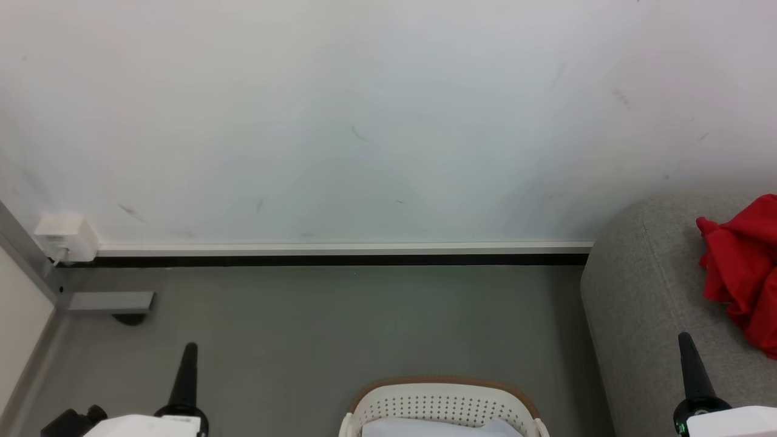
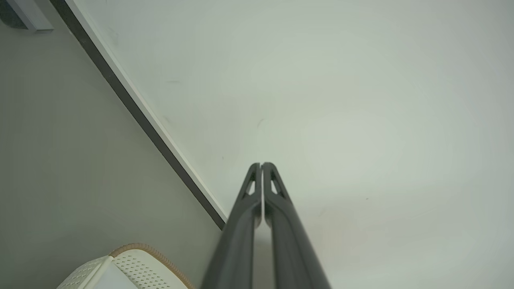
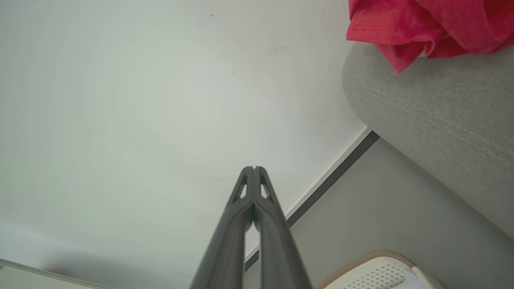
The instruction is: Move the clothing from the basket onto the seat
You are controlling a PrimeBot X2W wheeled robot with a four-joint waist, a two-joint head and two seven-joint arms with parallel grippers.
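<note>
**Red heap on the seat, both my claws clenched on nothing**

My left gripper [image 1: 190, 349] and my right gripper [image 1: 684, 337] hang low at either side. On each, the two dark fingers are pressed tip to tip with nothing between them. My wrist views look along those closed fingers at the pale wall [image 1: 376, 121].

The clothing [image 1: 740, 267] lies crumpled on the seat [image 1: 643, 291], at the right edge of my head view and well apart from the basket [image 1: 443, 381]. The basket sits on the grey floor [image 1: 340, 315] between my arms. I see only its far rim and a pale sheet [image 1: 425, 428] inside; the rest lies below the frame.

I judge the step in hand to be a check of the basket.

- Tip my head down before reaching, so the whole bottom shows.
- If red cloth is there, spread the fingers first.
- Pinch a raised fold of the red, not the sheet.
- Lift clear of the brown rim.
- Set it well in from the seat's rounded corner, beside the heap.

My count:

- one basket
- one seat
- one pale sheet
- one red heap; I cannot tell how many garments it holds
- two grippers
</note>
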